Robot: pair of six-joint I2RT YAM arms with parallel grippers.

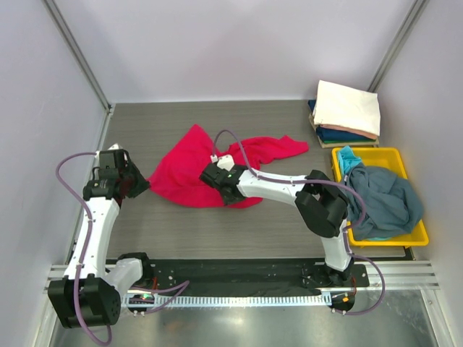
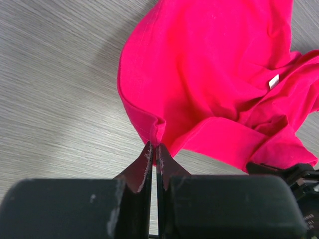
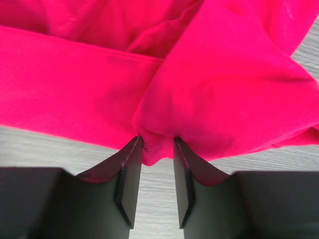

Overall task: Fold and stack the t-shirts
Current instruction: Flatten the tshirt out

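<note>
A bright crimson-pink t-shirt (image 1: pixel 192 163) lies crumpled on the grey table, one sleeve stretched out to the right. My left gripper (image 1: pixel 143 182) sits at the shirt's left corner. The left wrist view shows this gripper (image 2: pixel 155 147) shut on the hem of the pink cloth (image 2: pixel 214 74). My right gripper (image 1: pixel 226 189) is over the shirt's lower middle. In the right wrist view, that gripper (image 3: pixel 157 143) is closing on a thick bunched fold of the shirt (image 3: pixel 209 84) between its fingertips.
At the right, a yellow tray (image 1: pixel 416 237) holds a slate blue-grey shirt (image 1: pixel 383 202) and a teal one (image 1: pixel 349 159). Behind it is a folded stack, with a cream-white shirt (image 1: pixel 347 107) on top and a navy one (image 1: pixel 340 135) below. Walls close in the left, back and right sides.
</note>
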